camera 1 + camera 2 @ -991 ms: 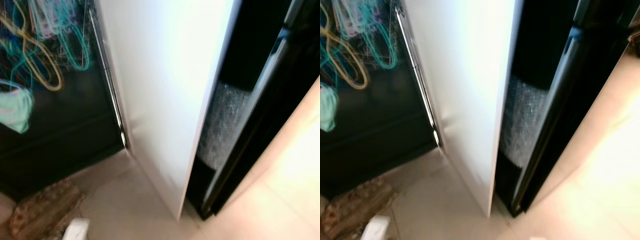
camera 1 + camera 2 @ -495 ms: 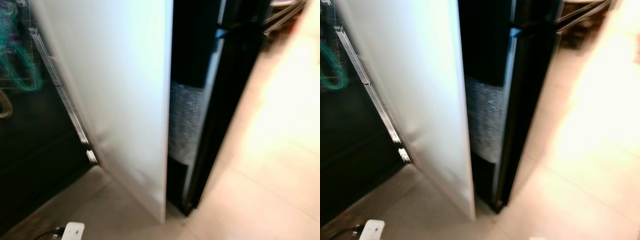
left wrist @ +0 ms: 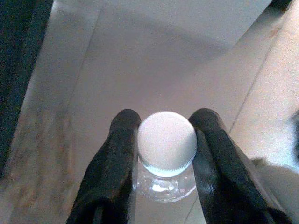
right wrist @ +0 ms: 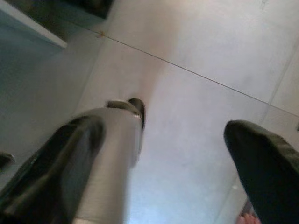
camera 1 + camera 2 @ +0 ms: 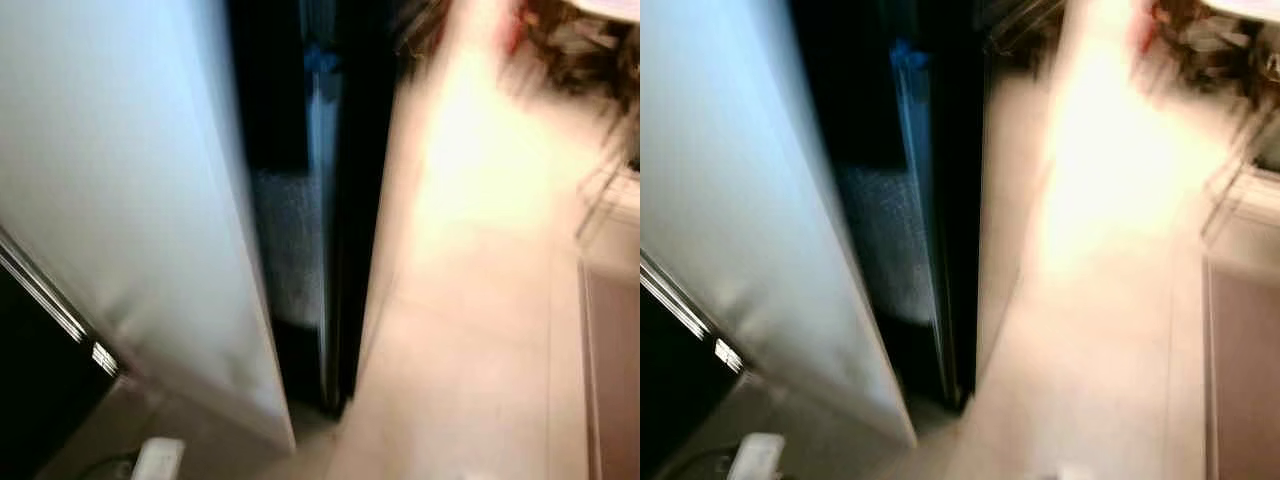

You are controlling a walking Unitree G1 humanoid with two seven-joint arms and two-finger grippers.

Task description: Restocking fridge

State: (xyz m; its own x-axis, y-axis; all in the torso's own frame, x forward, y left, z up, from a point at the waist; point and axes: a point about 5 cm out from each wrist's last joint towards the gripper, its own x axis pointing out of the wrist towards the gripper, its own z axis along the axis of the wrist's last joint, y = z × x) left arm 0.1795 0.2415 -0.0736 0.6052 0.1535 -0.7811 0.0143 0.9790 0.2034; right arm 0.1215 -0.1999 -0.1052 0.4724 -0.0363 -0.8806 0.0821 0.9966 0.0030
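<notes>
White plastic, the round cap of one clear bottle sits at lower centre of the left wrist view, clamped between the two black fingers of the left gripper. The bottle's long axis runs away from the camera toward the pale tiled floor, so it hangs roughly upright with the cap uppermost. The right gripper is spread wide with nothing between its fingers, one finger at lower left and one at lower right of the right wrist view, above floor tiles.

In the blurred left eye view, a thin white door fills the left half of the frame, swung open and seen from its broad side. One narrow dark opening lies just right of it, at centre frame, with a pale frosted patch inside that is too blurred to identify. A bright floor occupies the right half, and a small white object lies at the lower left edge.

Judgement: the opening lies ahead of the loaded left arm, which is the nearer one; the bottle would have to pass around the door's free edge, and the door looks the likeliest obstacle.
</notes>
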